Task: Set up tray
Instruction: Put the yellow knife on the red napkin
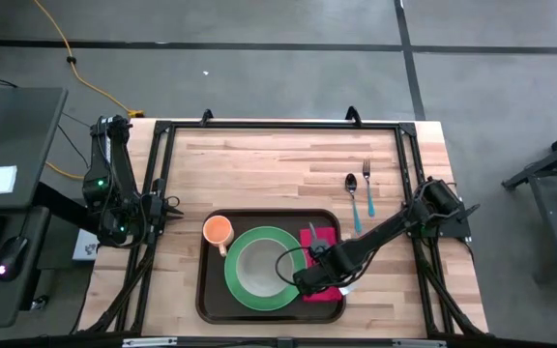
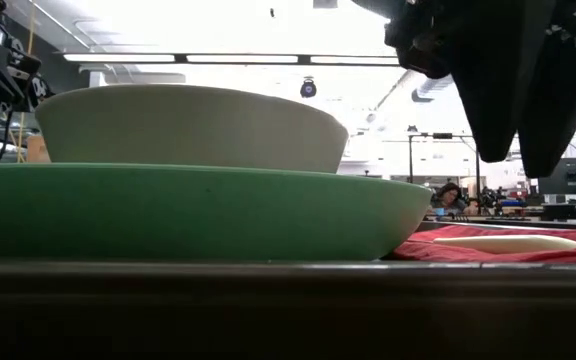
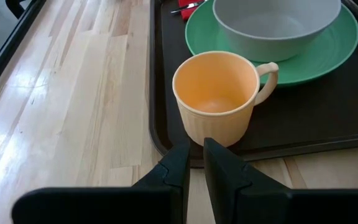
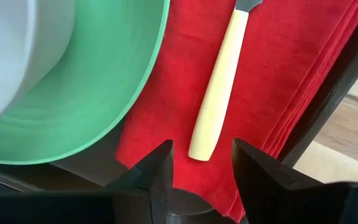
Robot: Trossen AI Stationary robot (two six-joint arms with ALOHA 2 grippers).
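Note:
The dark brown tray (image 1: 211, 290) lies at the table's near middle. On it rest a green plate (image 1: 264, 290) bearing a pale bowl (image 2: 188, 125), an orange cup (image 3: 216, 93) at the far left corner, and a red napkin (image 4: 272, 68) right of the plate. A cream-handled knife (image 4: 219, 81) lies flat on the napkin. My right gripper (image 4: 202, 149) hangs open above the knife's handle end, pointing down, one finger on either side and clear of it. My left gripper (image 3: 194, 158) waits at the table's left edge, facing the cup, fingers close together with nothing between them.
A spoon (image 1: 352, 198) and a fork (image 1: 366, 184), both with blue handles, lie side by side on the bare wood to the far right of the tray. A black frame (image 1: 278, 124) runs round the table's edges.

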